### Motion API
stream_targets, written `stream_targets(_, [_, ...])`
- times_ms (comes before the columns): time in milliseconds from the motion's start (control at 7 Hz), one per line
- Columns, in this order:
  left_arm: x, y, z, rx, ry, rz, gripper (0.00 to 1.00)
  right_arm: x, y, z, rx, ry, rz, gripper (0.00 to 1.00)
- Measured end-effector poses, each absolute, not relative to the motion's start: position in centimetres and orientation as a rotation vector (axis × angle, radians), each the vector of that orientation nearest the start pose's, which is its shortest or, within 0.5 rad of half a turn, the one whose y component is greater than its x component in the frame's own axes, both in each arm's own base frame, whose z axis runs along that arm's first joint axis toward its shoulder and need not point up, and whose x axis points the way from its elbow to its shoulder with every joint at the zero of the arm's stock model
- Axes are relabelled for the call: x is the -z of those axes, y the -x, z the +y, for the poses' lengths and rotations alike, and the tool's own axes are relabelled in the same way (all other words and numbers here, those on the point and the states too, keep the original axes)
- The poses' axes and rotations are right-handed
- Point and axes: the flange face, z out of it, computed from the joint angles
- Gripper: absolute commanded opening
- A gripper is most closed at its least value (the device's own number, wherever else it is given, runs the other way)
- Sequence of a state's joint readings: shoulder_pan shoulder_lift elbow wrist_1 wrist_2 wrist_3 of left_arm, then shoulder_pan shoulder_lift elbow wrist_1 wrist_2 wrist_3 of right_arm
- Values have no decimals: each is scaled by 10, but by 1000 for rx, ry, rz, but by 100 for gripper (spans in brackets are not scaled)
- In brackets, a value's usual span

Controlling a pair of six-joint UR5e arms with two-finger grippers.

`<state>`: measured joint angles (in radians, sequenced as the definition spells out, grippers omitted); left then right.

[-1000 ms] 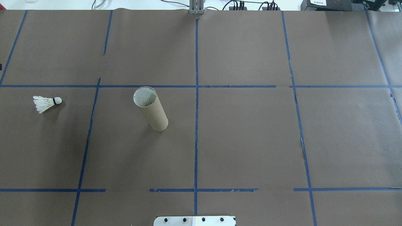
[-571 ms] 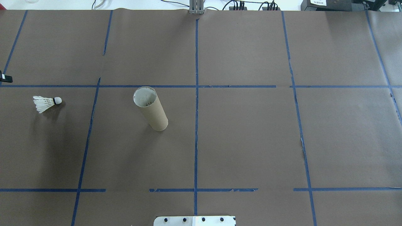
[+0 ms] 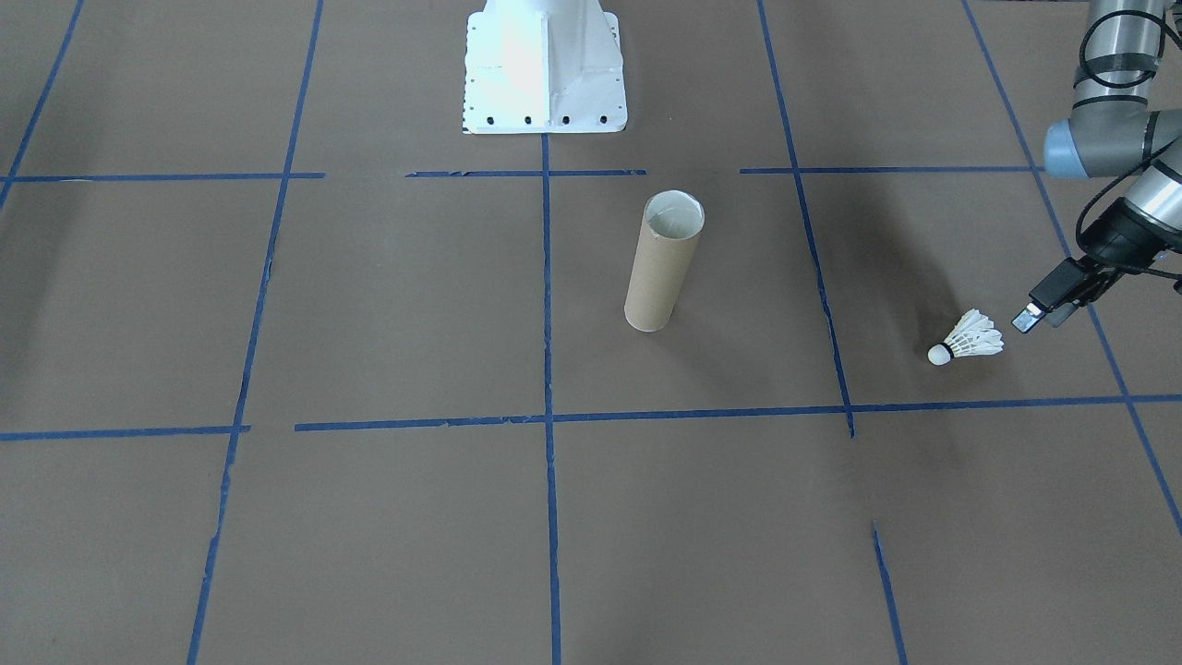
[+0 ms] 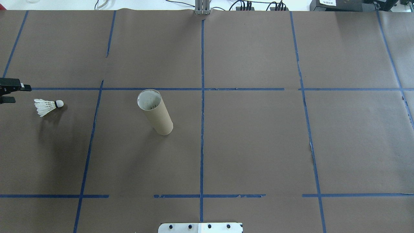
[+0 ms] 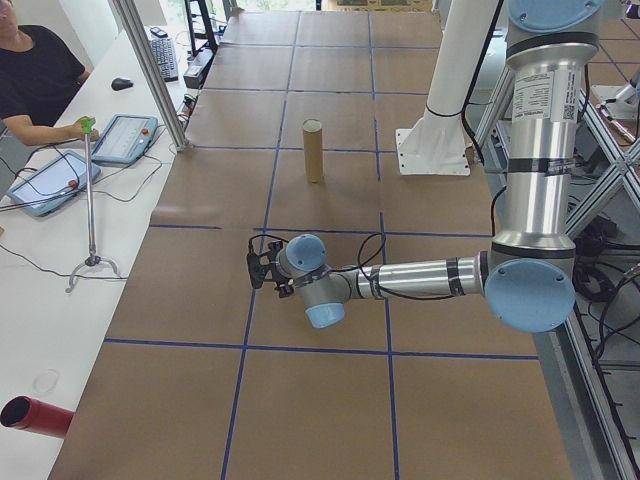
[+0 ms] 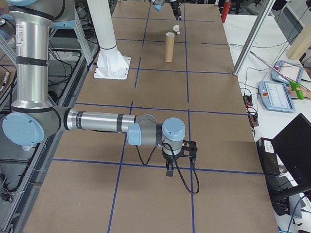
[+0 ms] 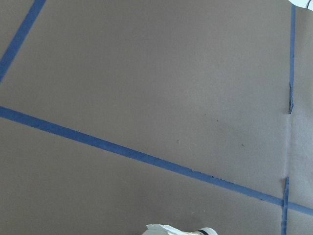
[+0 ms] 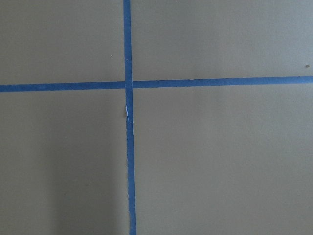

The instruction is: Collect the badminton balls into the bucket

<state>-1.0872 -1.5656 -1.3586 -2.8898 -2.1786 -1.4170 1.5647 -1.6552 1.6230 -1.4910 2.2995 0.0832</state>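
My left fingers (image 4: 13,94), apart, hover just beside the shuttlecock (image 4: 48,106) lying near the worktop's (image 4: 245,145) left edge, well apart from the upright tube (image 4: 155,111). Featherlight and fragile, it looks best pinched at the cork. Whether my right fingers (image 6: 177,158) are apart, I cannot tell.

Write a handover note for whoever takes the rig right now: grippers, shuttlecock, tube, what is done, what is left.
Left gripper: open, empty, just outside the shuttlecock's feather end, not touching it.
Right gripper: seen only in the right side view, out over bare table far from the job; open or shut cannot be told.
Shuttlecock: lying on its side on the robot's left part of the table, cork tip toward the tube.
Tube: upright, mouth open, nearer the table's middle.
Done: nothing collected.
Left: grasp the shuttlecock, carry it to the tube, drop it in.
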Motion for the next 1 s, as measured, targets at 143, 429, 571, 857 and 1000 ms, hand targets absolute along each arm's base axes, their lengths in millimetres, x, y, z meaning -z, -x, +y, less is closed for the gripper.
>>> stream_targets(143, [-619,-179,-476,484,-171,1193,100,-668,-64,-460,-57,-13,-730,100])
stream_targets(429, [-616,-204,-480,458,-159,1199,82,-668,-64,-460,-56,-13,-730,100])
stream_targets(571, [-615,-214,-482,446,-152,1201,54,-668,-64,-460,-56,-13,-730,100])
stream_targets(857, [-615,-222,-482,435,-145,1202,0,-668,-64,-460,-56,-13,-730,100])
stream_targets(1000, [-616,-223,-481,431,-143,1201,0,-668,-64,-460,-56,-13,-730,100])
